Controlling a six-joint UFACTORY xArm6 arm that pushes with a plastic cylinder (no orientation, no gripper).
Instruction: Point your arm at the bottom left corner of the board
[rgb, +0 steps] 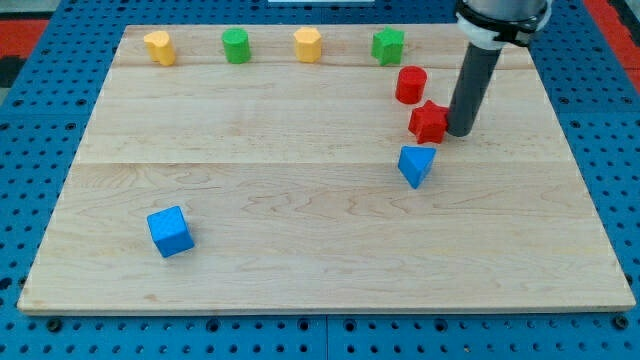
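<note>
My tip (461, 132) rests on the wooden board (300, 260) at the view's upper right. It stands just right of a red star-shaped block (428, 121) and looks to touch it. A red cylinder (410, 85) is up and left of the tip. A blue triangular block (416, 165) lies just below and left of the tip. The board's bottom left corner (24, 306) is far from the tip. A blue cube (170, 231) sits nearest that corner.
Along the view's top edge stand a yellow block (159, 47), a green cylinder (235, 45), a yellow block (308, 45) and a green star-shaped block (388, 46). Blue perforated table surrounds the board.
</note>
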